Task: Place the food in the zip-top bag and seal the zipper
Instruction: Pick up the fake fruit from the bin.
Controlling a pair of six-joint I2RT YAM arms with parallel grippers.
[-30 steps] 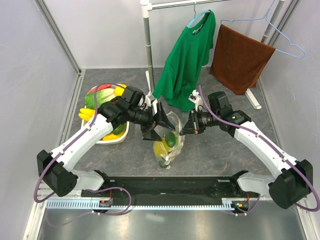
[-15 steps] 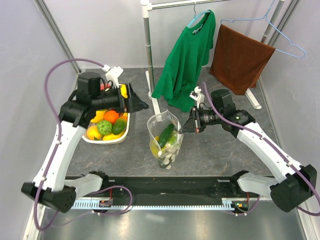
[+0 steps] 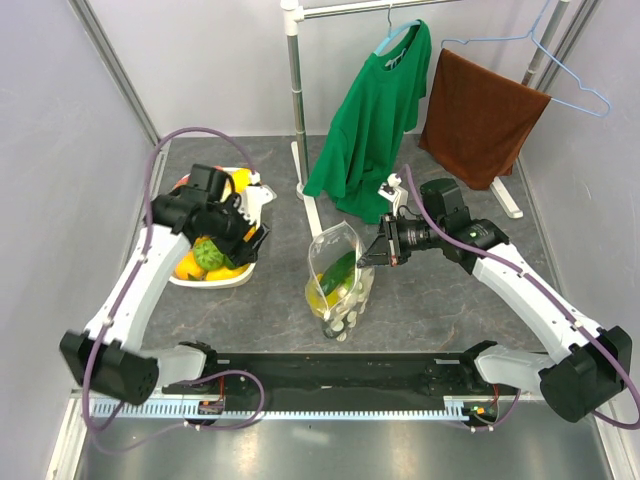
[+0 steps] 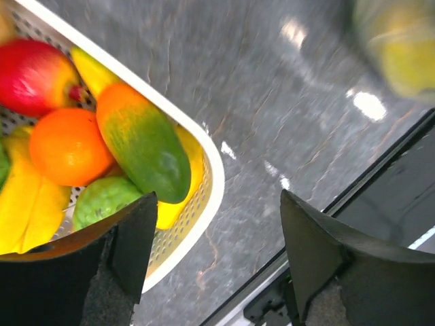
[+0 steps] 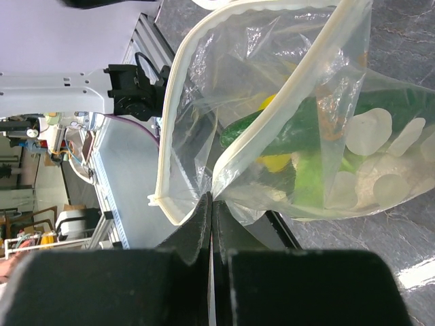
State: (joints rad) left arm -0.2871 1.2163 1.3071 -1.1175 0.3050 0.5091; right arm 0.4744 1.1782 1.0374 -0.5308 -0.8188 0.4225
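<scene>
Left gripper (image 4: 219, 198): fingers spread — above white tray (image 4: 215, 173)
Right gripper (image 5: 211, 204): pinching zip-top bag (image 5: 238, 75) rim — zipper (image 5: 168, 115) gaping
Food (image 4: 143, 139): some in tray, some bagged

1. The left arm (image 3: 125, 300) and right arm (image 3: 530, 285) have white link shells and black joint housings.
2. A purple cable (image 3: 200, 130) loops along each arm.
3. The left gripper (image 4: 216, 204) and right gripper (image 5: 211, 200) carry matte black, wedge-shaped fingers.

Bag (image 3: 345, 250) upright, mouth open, food (image 3: 335, 280) inside. Right gripper (image 3: 366, 258) pinched its right rim; left gripper (image 3: 252, 238) hung above tray (image 3: 205, 283), left of bag.
</scene>
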